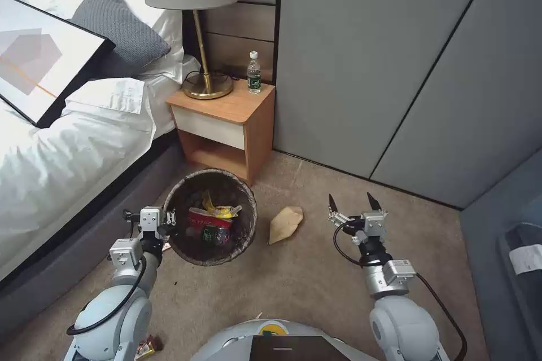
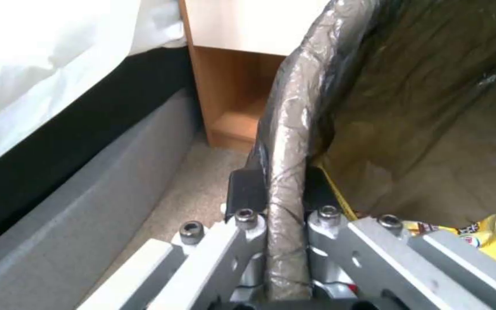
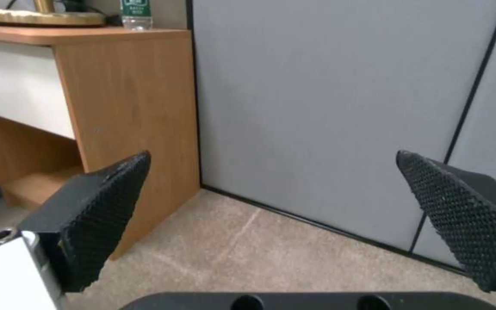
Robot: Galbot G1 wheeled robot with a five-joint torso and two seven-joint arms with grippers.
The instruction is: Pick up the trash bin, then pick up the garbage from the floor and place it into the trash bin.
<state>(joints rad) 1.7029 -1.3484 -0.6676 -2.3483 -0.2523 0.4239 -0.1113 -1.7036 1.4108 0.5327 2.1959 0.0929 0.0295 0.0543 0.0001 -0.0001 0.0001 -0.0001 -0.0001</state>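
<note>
Head view gave you no readable writing. Your left gripper (image 1: 171, 220) clamped the trash bin (image 1: 210, 217) rim at its 9 o'clock; your right gripper (image 1: 354, 203) stood spread, empty, brown paper bag (image 1: 285, 223) at its 9 o'clock.

Small wrapper (image 1: 148, 346) half behind the left arm; trash bin (image 1: 248, 220) outer wall unseen.

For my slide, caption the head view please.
Left gripper clamps the trash bin rim; open right gripper hovers beside a brown paper bag on the carpet.
</note>
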